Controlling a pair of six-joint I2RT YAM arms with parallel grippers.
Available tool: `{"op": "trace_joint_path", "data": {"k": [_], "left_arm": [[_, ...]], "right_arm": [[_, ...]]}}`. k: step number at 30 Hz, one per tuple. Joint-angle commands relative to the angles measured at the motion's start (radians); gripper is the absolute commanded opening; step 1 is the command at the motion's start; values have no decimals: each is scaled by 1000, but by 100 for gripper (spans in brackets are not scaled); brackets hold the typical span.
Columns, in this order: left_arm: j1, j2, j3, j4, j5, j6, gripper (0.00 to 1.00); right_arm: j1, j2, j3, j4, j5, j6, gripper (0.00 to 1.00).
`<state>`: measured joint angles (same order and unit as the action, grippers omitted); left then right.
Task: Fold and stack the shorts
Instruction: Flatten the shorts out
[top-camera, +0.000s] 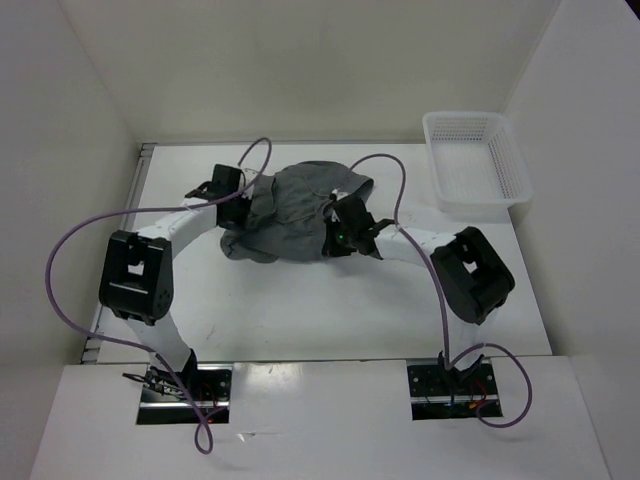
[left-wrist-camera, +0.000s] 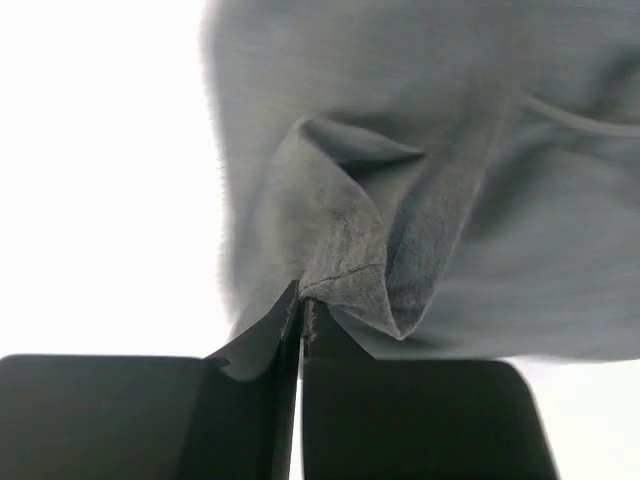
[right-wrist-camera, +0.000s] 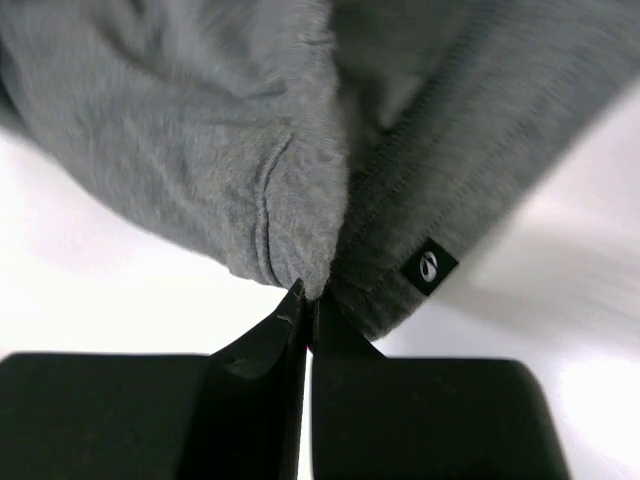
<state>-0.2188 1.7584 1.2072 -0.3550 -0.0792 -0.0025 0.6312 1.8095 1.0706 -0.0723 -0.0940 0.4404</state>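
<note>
Two sets of jaws are clenched on the grey shorts (top-camera: 292, 212), which lie bunched between the arms near the middle of the counter (top-camera: 320, 310). The left jaws pinch a fold at its left edge. The right jaws nip a stitched hem on its right. A white basket (top-camera: 478, 160) stands apart at the far right.

The shorts (top-camera: 295, 215) are mid-grey soft knit, bunched in a rumpled heap on the white desk (top-camera: 300, 320), toward its back middle. A folded edge on their left is pinched in the left end effector (left-wrist-camera: 302, 310). The right end effector (right-wrist-camera: 305, 295) pinches the other side, beside a stitched hem with a small black tag (right-wrist-camera: 429, 266). A pale drawstring (left-wrist-camera: 580, 118) crosses the cloth.
</note>
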Motion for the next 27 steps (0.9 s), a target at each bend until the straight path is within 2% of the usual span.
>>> {"op": "trace_joint_path", "data": {"k": [1, 3, 5, 7, 8, 12, 13, 15, 20, 22, 25, 27], "left_arm": [[103, -121, 52, -54, 24, 2, 0], [163, -157, 52, -88, 45, 2, 0], [174, -217, -10, -136, 33, 2, 1], [174, -276, -69, -191, 33, 2, 10], [174, -295, -128, -215, 59, 2, 21], [174, -372, -266, -298, 93, 2, 36], [174, -372, -288, -308, 93, 2, 44], [183, -382, -314, -308, 78, 2, 52], [183, -285, -253, -308, 91, 2, 68], [183, -243, -223, -282, 81, 2, 69], [183, -180, -172, -230, 15, 2, 74], [183, -166, -163, -194, 6, 2, 76]], "right_arm": [[-100, -183, -64, -43, 76, 27, 0], [-143, -263, -75, -124, 92, 27, 0], [-143, -315, -75, -197, 105, 17, 0], [-143, -335, -86, -236, 90, 17, 0], [-143, -335, -96, -251, 65, 17, 0], [-143, -369, -144, -320, 40, 47, 0], [-143, -384, -155, -320, 40, 61, 0], [-143, -398, -179, -331, 40, 75, 0], [-143, -409, -189, -343, 40, 86, 0], [-143, -380, -189, -353, 68, 86, 1], [-143, -369, -178, -379, 77, 86, 9], [-143, -369, -178, -379, 86, 86, 18]]}}
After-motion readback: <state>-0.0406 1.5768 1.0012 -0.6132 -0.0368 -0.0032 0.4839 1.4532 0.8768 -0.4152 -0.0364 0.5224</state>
